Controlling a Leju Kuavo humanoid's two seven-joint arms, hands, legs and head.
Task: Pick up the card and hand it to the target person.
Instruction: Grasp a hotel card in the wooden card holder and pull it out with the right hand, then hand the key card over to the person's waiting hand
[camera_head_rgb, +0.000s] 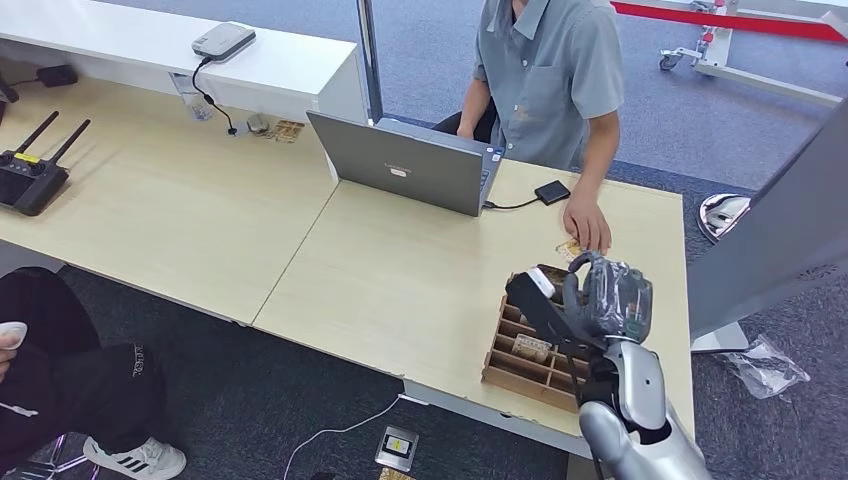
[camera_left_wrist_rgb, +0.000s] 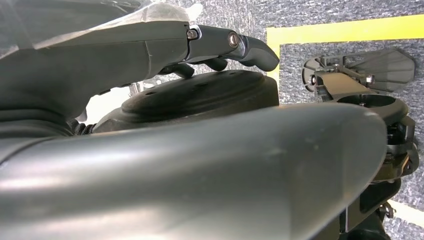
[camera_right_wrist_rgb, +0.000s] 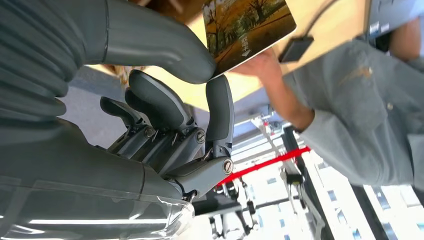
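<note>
Card (camera_right_wrist_rgb: 247, 25) printed with golden autumn trees; person's shirt (camera_head_rgb: 550, 75) grey.

Card (camera_right_wrist_rgb: 247, 27) top cut off by frame edge.

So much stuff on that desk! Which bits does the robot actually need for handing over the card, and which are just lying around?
Needed:
card
right hand, pinching the card
wooden card box
person

Just lying about:
laptop
remote controller
grey device

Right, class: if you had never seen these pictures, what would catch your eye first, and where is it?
The robot's right hand, raised over the wooden organizer at the desk's near right edge, pinches a picture card between thumb and finger. Just beyond, a seated person's hand rests on the desk beside an open laptop.
</note>
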